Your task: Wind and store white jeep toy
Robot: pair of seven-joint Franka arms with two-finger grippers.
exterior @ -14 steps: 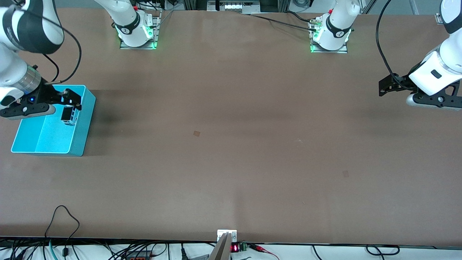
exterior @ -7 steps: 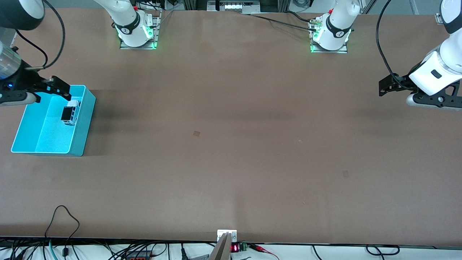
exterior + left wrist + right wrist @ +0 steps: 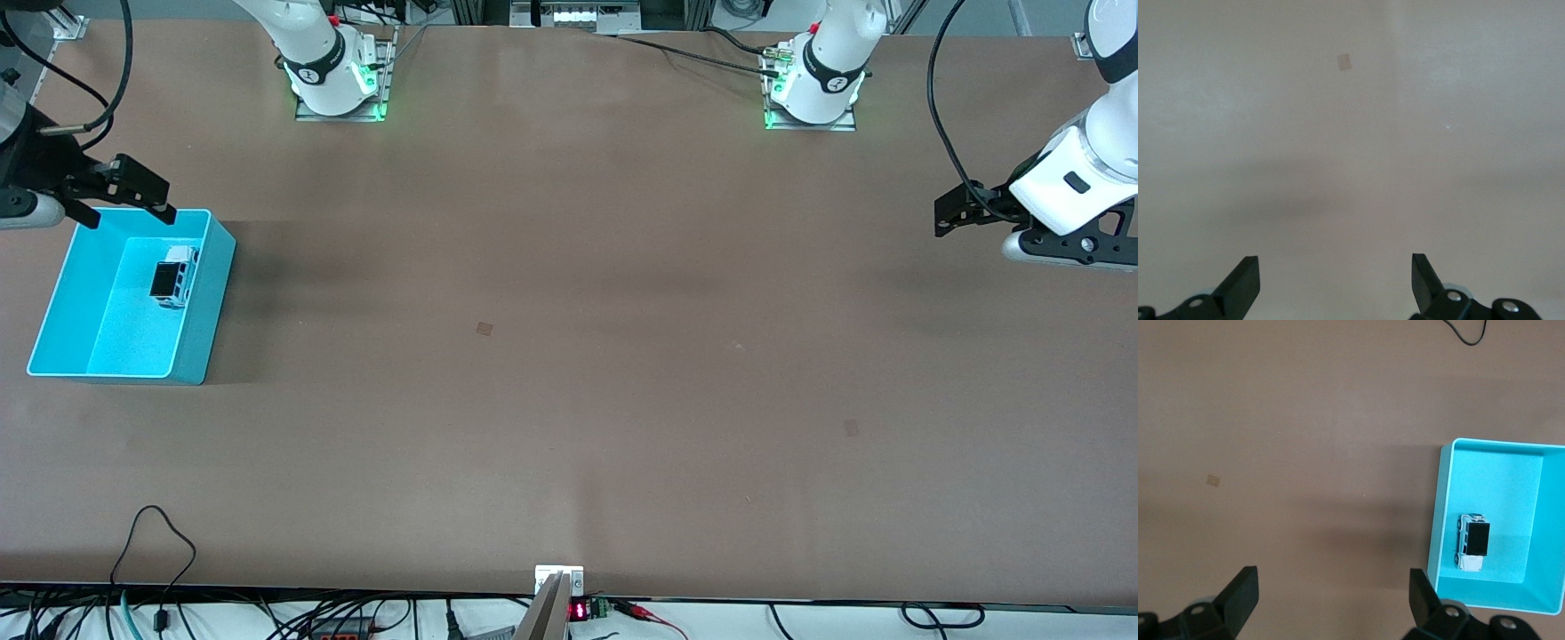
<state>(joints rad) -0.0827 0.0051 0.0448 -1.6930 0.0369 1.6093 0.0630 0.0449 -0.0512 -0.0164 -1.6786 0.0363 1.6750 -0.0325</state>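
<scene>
A high front camera faces me across the whole table (image 3: 569,356). My left wrist camera looks down at bare tabletop close by. My right wrist camera, higher, shares the cyan bin (image 3: 1441,520) (image 3: 200,302) with the front view.

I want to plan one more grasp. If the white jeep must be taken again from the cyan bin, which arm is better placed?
The right arm. The right gripper is open well above the level of the cyan bin's rim, with the white jeep toy inside. The left gripper waits open at the left arm's end of the table.
</scene>
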